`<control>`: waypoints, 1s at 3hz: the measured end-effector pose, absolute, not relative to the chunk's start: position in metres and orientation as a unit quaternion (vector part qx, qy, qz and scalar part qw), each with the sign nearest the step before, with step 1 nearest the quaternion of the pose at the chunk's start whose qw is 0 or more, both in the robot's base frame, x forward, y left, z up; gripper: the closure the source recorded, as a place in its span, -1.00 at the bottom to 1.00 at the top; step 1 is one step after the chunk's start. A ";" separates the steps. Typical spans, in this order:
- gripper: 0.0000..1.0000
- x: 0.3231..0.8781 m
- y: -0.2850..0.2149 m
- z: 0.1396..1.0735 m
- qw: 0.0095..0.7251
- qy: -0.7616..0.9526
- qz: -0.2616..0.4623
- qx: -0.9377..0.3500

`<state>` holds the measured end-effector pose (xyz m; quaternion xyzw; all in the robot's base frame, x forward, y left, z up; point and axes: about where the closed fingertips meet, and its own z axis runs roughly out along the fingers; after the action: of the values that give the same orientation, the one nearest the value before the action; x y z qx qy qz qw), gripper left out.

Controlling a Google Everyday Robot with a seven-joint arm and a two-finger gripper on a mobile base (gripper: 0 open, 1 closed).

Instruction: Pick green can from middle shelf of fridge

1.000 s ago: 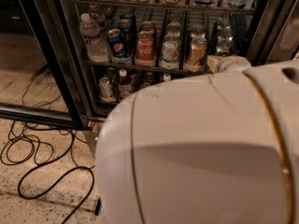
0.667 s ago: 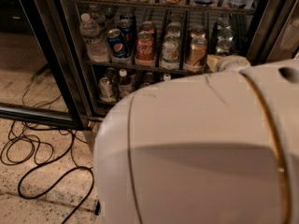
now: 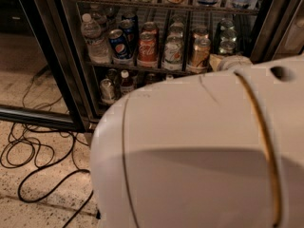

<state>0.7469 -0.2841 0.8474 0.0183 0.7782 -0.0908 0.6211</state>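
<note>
The fridge (image 3: 56, 56) stands open in front of me, with black door frames. Its middle shelf (image 3: 142, 69) is a dark wire rack holding a row of drinks. The dark green can (image 3: 227, 42) stands at the right end of that row, right of a gold-tan can (image 3: 200, 54) and a whitish pale-green can (image 3: 173, 52). A red can (image 3: 147, 48), a blue can (image 3: 118, 44) and a water bottle (image 3: 94, 41) stand further left. My gripper's fingers show just above my large white arm housing (image 3: 199, 151), which covers the lower right.
The shelf above (image 3: 161, 5) carries several cans and bottles. Small bottles (image 3: 108, 88) stand on the lower rack. Black cables (image 3: 28, 151) loop across the speckled floor at the left. A beige gripper part (image 3: 230, 61) sits just below the green can.
</note>
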 end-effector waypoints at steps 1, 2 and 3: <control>-0.42 0.747 -0.284 0.846 0.621 0.778 -0.092 0.019; -0.42 0.748 -0.283 0.845 0.621 0.778 -0.093 0.019; -0.42 0.749 -0.283 0.844 0.621 0.778 -0.094 0.020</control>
<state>0.7485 -0.2832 0.8442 0.0198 0.7777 -0.0943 0.6212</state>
